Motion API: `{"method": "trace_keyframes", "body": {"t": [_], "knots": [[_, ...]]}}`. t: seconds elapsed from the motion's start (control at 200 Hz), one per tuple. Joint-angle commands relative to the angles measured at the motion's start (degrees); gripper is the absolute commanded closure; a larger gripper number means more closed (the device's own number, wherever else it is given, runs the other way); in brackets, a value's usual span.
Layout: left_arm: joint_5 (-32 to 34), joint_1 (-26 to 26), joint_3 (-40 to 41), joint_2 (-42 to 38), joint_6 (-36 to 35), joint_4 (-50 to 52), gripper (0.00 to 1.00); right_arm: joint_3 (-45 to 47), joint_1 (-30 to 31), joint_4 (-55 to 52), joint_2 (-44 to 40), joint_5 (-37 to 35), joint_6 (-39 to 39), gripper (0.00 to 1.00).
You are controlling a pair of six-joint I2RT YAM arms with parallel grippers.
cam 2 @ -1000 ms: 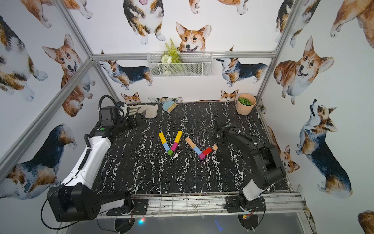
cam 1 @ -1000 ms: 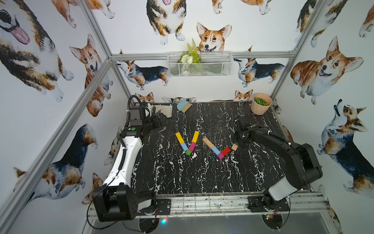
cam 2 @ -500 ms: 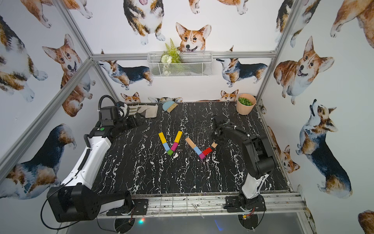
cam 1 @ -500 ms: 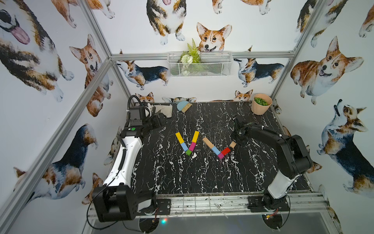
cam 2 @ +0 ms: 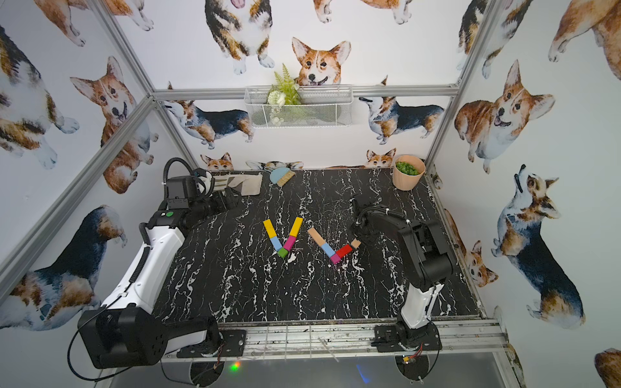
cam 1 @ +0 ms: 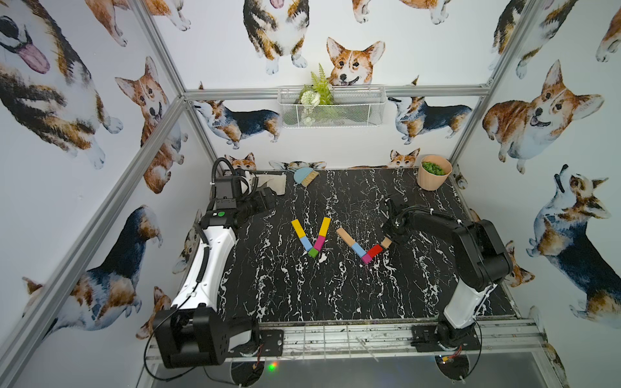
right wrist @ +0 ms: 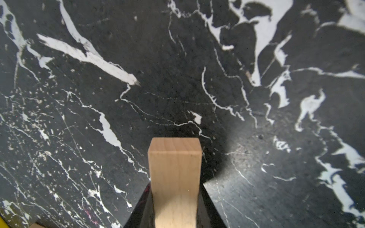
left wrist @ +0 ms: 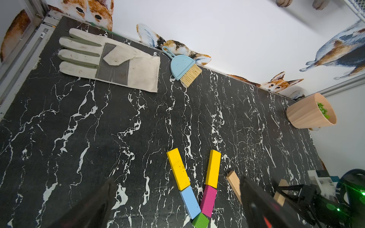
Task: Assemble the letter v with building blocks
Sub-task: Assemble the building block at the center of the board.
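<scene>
Your right elbow (cam 1: pixel 480 248) has swung inward; right hand (cam 1: pixel 392 233) stays clamped on the tan stub (right wrist: pixel 174 177) beside the red block (cam 1: pixel 374 250). A crooked release could knock that stroke. Left hand (left wrist: pixel 176 184) wide, empty.

Even bright light; wrist views edge-blurred; top views wide-angle distorted.

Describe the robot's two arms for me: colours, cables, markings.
The left arm has a long white shell, black joints, a ribbed black cable and a green dot. The right arm is mostly black, white near its base, with white cable ties. The left tool and right tool are black.
</scene>
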State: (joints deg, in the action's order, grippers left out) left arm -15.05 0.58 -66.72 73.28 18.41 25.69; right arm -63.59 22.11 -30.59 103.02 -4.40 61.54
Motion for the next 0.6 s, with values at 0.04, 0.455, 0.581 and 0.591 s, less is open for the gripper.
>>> {"method": "trace_keyframes", "body": {"t": [0.04,0.455,0.581,0.591], "knots": [[-0.26,0.12,-0.15,-0.23,-0.31,-0.76,0.00,-0.03,0.13,1.95,0.76,0.47,2.62,0.75],[-0.36,0.11,-0.17,-0.15,-0.26,-0.81,0.00,0.62,0.90,2.79,1.17,2.18,3.39,0.70],[-0.33,0.12,-0.14,-0.19,-0.24,-0.86,0.00,0.84,1.01,3.08,1.04,2.41,3.50,0.66],[-0.33,0.08,-0.16,-0.16,-0.25,-0.90,0.00,0.84,1.01,3.08,1.04,2.40,3.50,0.66]]}}
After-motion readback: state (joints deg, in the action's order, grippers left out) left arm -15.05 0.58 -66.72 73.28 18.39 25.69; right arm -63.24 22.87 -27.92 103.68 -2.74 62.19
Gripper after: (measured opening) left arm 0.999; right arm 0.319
